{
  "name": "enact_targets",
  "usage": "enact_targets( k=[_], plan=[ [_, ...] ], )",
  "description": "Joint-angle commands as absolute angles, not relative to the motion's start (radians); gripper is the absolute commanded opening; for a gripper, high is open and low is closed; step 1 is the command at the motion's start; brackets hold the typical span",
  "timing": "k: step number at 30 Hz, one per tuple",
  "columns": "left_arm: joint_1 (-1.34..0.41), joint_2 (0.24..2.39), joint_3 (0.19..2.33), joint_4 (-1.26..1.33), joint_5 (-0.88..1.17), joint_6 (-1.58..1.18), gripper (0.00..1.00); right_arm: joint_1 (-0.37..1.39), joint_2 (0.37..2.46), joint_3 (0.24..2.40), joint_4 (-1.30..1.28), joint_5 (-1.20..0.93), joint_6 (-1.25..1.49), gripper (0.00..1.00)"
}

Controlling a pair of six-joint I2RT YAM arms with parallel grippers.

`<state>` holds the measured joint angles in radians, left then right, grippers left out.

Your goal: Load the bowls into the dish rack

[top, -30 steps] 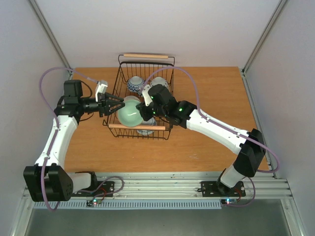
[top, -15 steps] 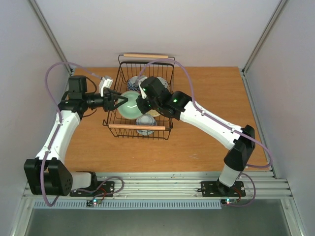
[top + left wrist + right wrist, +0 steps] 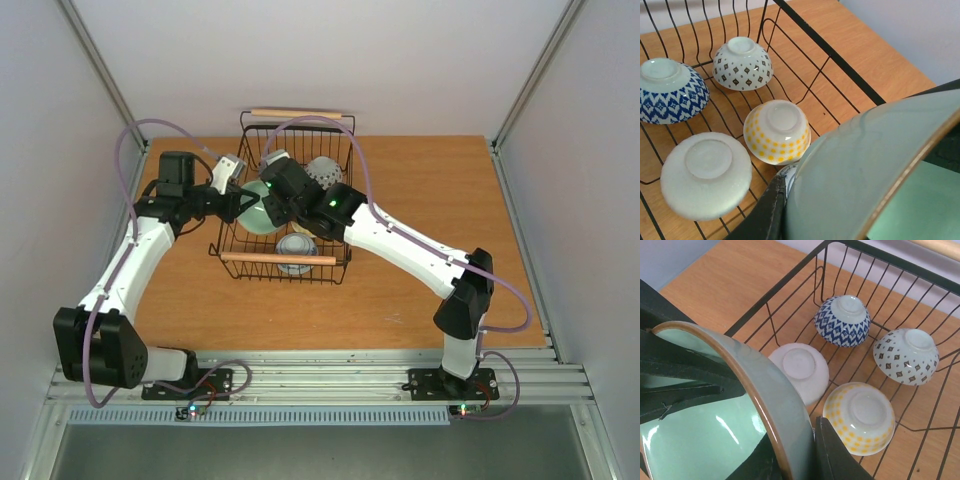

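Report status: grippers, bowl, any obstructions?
Both shut on green bowl: left gripper, right gripper. Bowl tilted over rack, not released. Five inverted bowls beneath may crowd the drop.

You've got a wooden bench (image 3: 430,180), plain pale walls (image 3: 420,60) on 3 sides, w/ an alu rail (image 3: 340,372) at the near edge.

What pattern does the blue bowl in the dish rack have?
A blue-and-white diamond pattern covers the upturned blue bowl; clearest in the right wrist view.
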<state>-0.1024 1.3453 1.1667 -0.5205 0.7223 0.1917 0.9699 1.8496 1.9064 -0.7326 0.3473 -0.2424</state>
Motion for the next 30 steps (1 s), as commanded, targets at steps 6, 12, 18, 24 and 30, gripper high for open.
enact_targets(
  k=[6,12,18,24,30],
  plan=[
    [-0.083,1.393,1.185,-0.625,0.859,0.268,0.01,0.996,1.73,1.928,-0.585,0.2,-0.337,0.08],
    [-0.079,1.389,1.196,-0.652,0.941,0.321,0.0,0.993,1.597,1.768,-0.489,0.132,-0.345,0.55],
    [-0.037,1.399,1.193,-0.662,1.144,0.341,0.01,0.956,1.451,1.603,-0.431,0.02,-0.29,0.86],
    [0.033,1.415,1.182,-0.633,1.31,0.307,0.0,0.877,1.402,1.461,-0.378,-0.197,-0.135,0.95],
    [0.045,1.398,1.155,-0.594,1.357,0.281,0.0,0.813,1.441,1.348,-0.223,-0.401,0.026,0.99]
  ],
)
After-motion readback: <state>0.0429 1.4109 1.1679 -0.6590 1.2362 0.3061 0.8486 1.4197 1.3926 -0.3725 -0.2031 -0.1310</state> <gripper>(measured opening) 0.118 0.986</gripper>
